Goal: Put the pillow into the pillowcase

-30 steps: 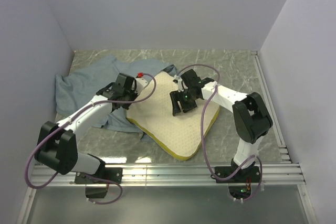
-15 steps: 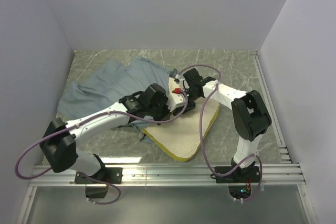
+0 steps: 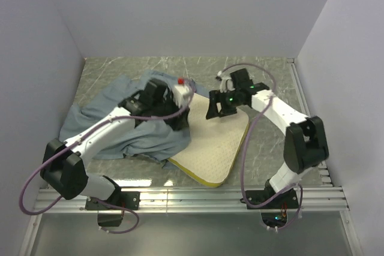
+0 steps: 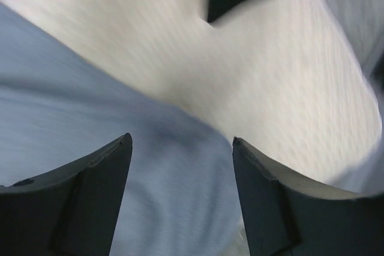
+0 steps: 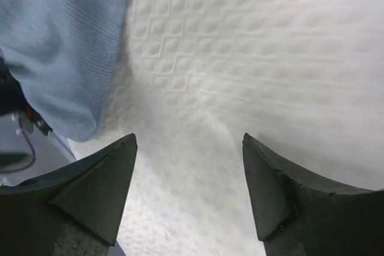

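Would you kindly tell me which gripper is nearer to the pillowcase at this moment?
Left. The left gripper hangs directly over the pillowcase where its edge drapes onto the pillow; the right gripper is over bare pillow further right, beside the fabric's edge.

Pillowcase [image 3: 141, 142] and left arm [image 3: 99, 131] cover the pillow's [image 3: 216, 142] left; its right edge lies clear.

From above, the pillow [image 3: 219, 142] is hidden from 9 to 11 o'clock under the pillowcase [image 3: 96, 106] and the left arm [image 3: 99, 129] — its outline there cannot be traced. The left wrist view is blurred — no weave or surface texture can be made out.
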`<state>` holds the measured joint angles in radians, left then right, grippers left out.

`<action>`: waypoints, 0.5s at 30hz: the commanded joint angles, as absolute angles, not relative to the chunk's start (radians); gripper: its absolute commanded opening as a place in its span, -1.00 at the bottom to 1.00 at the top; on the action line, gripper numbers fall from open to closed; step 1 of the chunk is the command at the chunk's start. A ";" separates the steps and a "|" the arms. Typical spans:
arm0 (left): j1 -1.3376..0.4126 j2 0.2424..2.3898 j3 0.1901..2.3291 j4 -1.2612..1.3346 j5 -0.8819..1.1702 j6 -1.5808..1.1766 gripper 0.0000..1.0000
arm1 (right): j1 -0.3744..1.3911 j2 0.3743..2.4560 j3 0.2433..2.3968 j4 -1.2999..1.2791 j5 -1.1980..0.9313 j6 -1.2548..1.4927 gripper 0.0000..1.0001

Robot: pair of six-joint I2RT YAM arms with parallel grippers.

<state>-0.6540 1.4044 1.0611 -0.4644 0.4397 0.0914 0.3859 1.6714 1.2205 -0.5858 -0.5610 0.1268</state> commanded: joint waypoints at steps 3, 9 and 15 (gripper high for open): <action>-0.597 1.448 1.340 -0.354 0.241 0.084 0.48 | 0.278 1.549 1.261 -0.566 -0.410 0.097 0.62; -0.572 1.777 1.601 -0.308 0.063 0.066 0.47 | 0.230 1.663 1.315 -0.588 -0.311 0.066 0.64; -0.569 2.032 1.775 -0.295 -0.086 0.077 0.55 | 0.189 1.730 1.293 -0.595 -0.247 0.080 0.66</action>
<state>-0.5747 1.9953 1.7092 -0.2916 0.0353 0.0841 0.2111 1.7370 1.2884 -0.5934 -0.3058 0.0872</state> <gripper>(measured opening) 0.770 0.829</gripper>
